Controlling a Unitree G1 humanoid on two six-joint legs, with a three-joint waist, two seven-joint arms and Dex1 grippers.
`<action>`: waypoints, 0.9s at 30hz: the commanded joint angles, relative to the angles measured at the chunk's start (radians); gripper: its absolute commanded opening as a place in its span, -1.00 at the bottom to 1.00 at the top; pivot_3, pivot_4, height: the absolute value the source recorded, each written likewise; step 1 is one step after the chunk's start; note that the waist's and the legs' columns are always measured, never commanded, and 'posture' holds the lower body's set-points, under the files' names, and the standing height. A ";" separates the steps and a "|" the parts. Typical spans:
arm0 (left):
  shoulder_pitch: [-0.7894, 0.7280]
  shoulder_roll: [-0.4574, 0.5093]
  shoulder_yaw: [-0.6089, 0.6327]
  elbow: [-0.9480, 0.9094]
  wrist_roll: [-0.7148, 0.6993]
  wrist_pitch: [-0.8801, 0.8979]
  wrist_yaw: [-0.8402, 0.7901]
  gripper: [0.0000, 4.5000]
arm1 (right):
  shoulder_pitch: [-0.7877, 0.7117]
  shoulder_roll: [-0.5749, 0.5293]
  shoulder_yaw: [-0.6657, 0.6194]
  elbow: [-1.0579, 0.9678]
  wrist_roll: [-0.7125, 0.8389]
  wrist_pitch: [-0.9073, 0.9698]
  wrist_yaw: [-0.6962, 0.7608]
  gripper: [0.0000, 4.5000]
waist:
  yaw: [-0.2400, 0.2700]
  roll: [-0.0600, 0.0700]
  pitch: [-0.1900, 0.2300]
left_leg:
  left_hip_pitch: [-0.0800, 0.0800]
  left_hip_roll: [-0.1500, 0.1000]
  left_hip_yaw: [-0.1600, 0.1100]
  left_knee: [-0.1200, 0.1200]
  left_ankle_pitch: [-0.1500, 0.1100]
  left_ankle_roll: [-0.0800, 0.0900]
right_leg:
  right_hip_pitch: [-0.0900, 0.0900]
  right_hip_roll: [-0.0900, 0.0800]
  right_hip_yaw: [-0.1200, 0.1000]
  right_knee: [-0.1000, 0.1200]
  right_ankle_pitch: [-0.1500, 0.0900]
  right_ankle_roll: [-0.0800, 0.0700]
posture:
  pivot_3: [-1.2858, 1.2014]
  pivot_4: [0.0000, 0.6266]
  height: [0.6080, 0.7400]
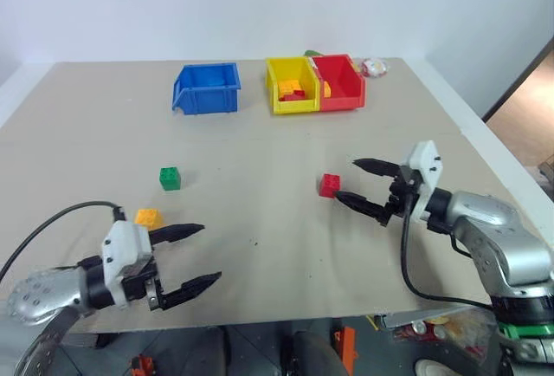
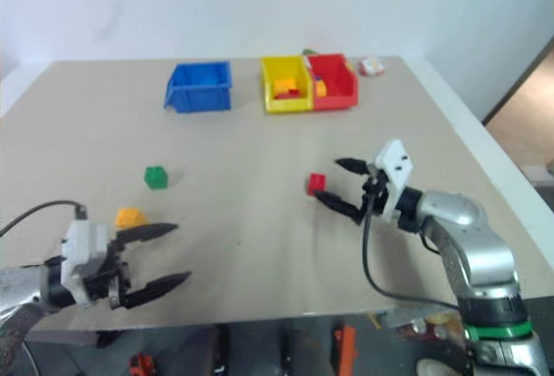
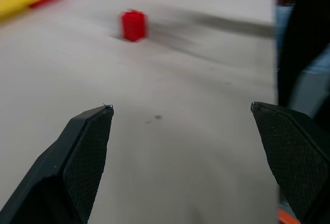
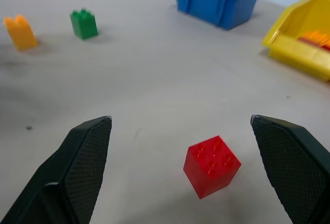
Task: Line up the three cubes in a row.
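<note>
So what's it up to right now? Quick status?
Both grippers open: left gripper, right gripper. Red cube just ahead of right; green cube, orange cube apart. Nothing blocking.

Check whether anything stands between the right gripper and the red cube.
Nothing visible does. The right gripper is open, and the red cube sits on bare table just ahead of its fingers, in line with the gap between them.

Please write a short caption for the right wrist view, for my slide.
Open right gripper approaching the red cube, with green cube and orange cube beyond.
</note>
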 commanded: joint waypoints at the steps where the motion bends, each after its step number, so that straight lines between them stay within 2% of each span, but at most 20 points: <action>1: -0.109 0.018 -0.073 0.066 -0.006 0.044 -0.058 0.97 | -0.067 0.005 0.042 0.137 -0.064 -0.123 0.093 1.00 | 0.000 0.000 0.000 | 0.000 0.000 0.000 0.000 0.000 0.000 | 0.000 0.001 0.001 0.000 -0.001 0.001 | 0.03 -0.52 1.00; 4: -0.218 0.004 -0.134 0.127 0.021 0.037 -0.091 0.97 | -0.129 0.024 0.079 0.269 -0.112 -0.214 0.148 1.00 | 0.000 0.000 0.000 | -0.001 0.000 0.002 -0.001 -0.001 0.001 | -0.001 0.002 0.002 0.000 -0.001 0.002 | 0.03 -0.52 1.00; 12: -0.316 -0.019 -0.214 0.183 0.069 0.020 -0.137 0.97 | -0.251 0.078 0.117 0.473 -0.177 -0.305 0.228 1.00 | -0.005 0.000 0.000 | 0.001 0.002 0.006 -0.001 -0.002 0.001 | -0.001 0.003 0.004 0.002 -0.001 0.002 | 0.03 -0.52 1.00; 26: -0.284 -0.044 -0.204 0.145 0.099 0.011 -0.109 0.97 | -0.348 0.169 0.121 0.673 -0.247 -0.344 0.231 1.00 | -0.013 0.001 0.000 | 0.003 0.002 0.011 0.005 -0.001 0.001 | -0.002 0.003 0.012 0.009 0.001 0.002 | 0.03 -0.52 1.00; 27: -0.283 -0.045 -0.205 0.142 0.101 0.009 -0.106 0.99 | -0.356 0.171 0.123 0.687 -0.253 -0.348 0.231 0.88 | -0.013 0.001 0.000 | 0.003 0.002 0.011 0.005 -0.001 0.001 | -0.002 0.003 0.012 0.009 0.001 0.003 | 0.03 -0.52 1.00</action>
